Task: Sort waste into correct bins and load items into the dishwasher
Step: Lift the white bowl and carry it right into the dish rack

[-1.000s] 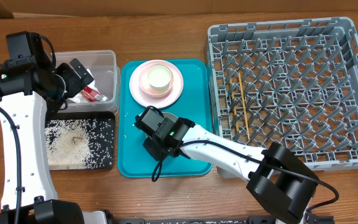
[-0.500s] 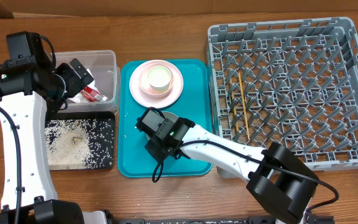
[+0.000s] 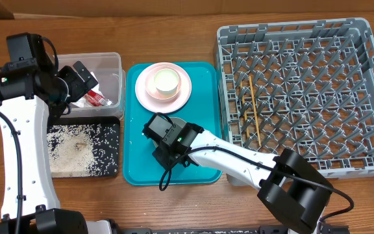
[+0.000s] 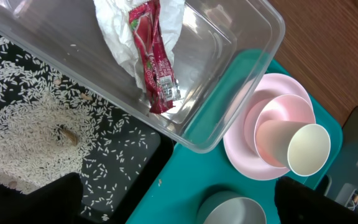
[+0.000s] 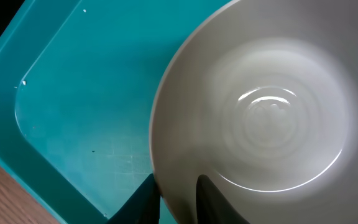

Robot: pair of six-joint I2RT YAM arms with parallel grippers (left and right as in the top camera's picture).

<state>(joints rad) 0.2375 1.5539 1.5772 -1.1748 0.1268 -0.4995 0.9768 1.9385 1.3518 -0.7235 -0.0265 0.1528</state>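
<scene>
My right gripper (image 3: 169, 138) (image 5: 176, 202) is part open around the rim, still closing, of a white bowl (image 3: 180, 123) (image 5: 266, 118) standing on the teal tray; one finger is inside the bowl, the other outside. My left gripper (image 3: 82, 79) (image 4: 179, 208) hangs open and empty above the clear tub (image 3: 112, 65) (image 4: 229, 68), which holds a crumpled napkin (image 4: 120, 31) and a red sauce packet (image 3: 96, 99) (image 4: 154, 62). Rice (image 3: 76, 146) (image 4: 23, 124) covers the black tray (image 3: 112, 170). The pink plate (image 3: 147, 97) (image 4: 241, 155) carries a bowl (image 4: 269, 127) with a cup (image 3: 165, 80) (image 4: 308, 149) in it. Chopsticks (image 3: 254, 110) lie in the grey dish rack (image 3: 291, 29).
The teal tray (image 3: 138, 159) (image 5: 73, 93) sits between the two bins and the rack. The right arm reaches over the tray's front right corner from the table's front edge. Wooden table shows around everything.
The right gripper has edged slightly toward the tray's front and its jaws have drawn in on the bowl's rim. The left arm has not moved.
</scene>
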